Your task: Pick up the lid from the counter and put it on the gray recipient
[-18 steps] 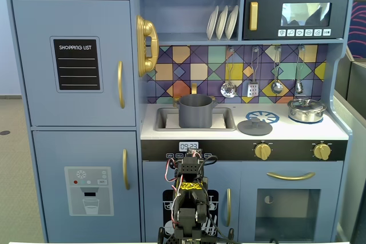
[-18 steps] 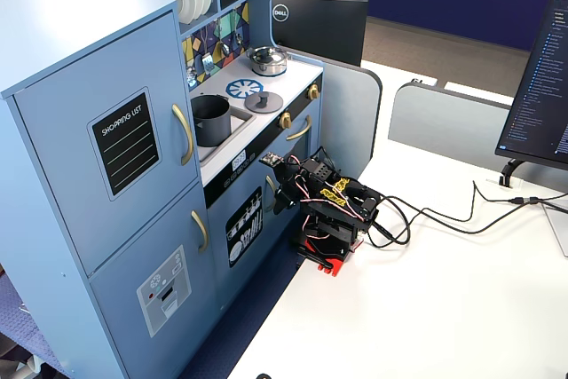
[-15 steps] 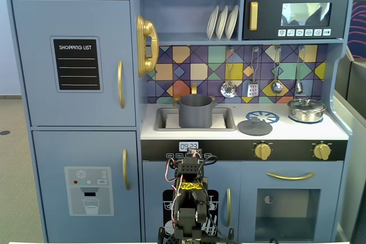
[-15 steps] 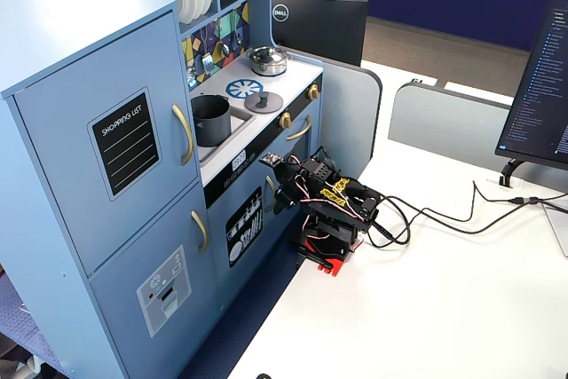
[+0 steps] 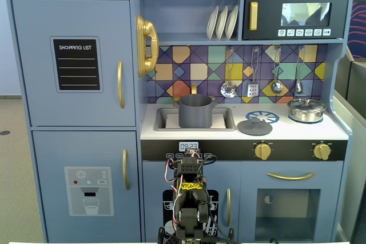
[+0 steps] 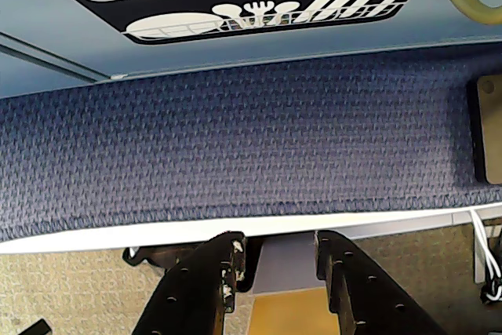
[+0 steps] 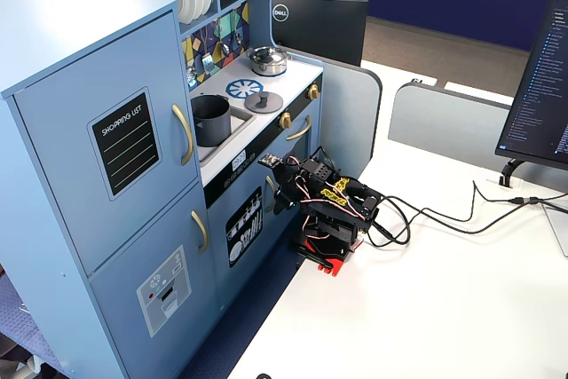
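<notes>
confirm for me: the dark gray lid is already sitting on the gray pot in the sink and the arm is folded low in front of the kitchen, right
Not quite. The dark gray lid is not on the gray pot; a fixed view shows it lying on the counter to the right of the sink, beside the blue burner, with the pot open. The rest holds: the pot stands in the sink, and the arm is folded low in front of the kitchen.

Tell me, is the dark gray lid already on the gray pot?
No, in a fixed view the lid lies flat on the counter to the right of the open gray pot.
</notes>
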### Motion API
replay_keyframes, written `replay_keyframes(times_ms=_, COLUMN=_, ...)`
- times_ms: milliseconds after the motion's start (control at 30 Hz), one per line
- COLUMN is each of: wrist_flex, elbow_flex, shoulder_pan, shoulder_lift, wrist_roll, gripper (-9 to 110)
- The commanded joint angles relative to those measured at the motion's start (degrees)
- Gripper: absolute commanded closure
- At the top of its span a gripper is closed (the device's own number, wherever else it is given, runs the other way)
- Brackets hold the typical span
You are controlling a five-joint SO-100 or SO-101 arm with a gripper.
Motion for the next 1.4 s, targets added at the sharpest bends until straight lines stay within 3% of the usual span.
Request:
replay_keyframes(times_ms=0, wrist_flex=7.6, elbow_flex=-8.6, shoulder_pan=-0.7, shoulder_lift=-3.3, wrist_roll=4.0, gripper=101)
replay_keyframes(times_ms=167, wrist_flex=5.7, elbow_flex=-27.9, shoulder_pan=3.4, shoulder_lift=-9.9, wrist_roll=-0.4, gripper=101)
replay_keyframes(times_ms=300, wrist_flex=-3.6, elbow_flex=-37.8, shoulder_pan=12.4, shoulder_lift=-11.7, wrist_roll=-5.4, gripper=101)
replay_keyframes(times_ms=433, wrist_flex=-22.9, elbow_flex=-39.4, shoulder_pan=22.1, shoulder_lift=-12.5, wrist_roll=-11.1, gripper=101)
replay_keyframes(times_ms=533, wrist_flex=-41.1, elbow_flex=-36.0, shoulder_pan=28.2, shoulder_lift=-14.1, wrist_roll=-6.7, gripper=101)
replay_keyframes(times_ms=633, wrist_flex=-51.3, elbow_flex=-34.4, shoulder_pan=32.7, shoulder_lift=-17.1, wrist_roll=-8.4, gripper=101)
replay_keyframes(times_ms=700, wrist_flex=-53.1, elbow_flex=-33.6, shoulder_pan=35.1, shoulder_lift=-18.1, wrist_roll=-9.5, gripper=101)
replay_keyframes(times_ms=1033, wrist_flex=-65.0, elbow_flex=-32.9, shoulder_pan=38.8, shoulder_lift=-28.7, wrist_roll=-3.3, gripper=71)
replay_keyframes(times_ms=1367, wrist_flex=-80.2, elbow_flex=-38.1, shoulder_pan=38.1, shoulder_lift=-45.7, wrist_roll=-3.3, gripper=69)
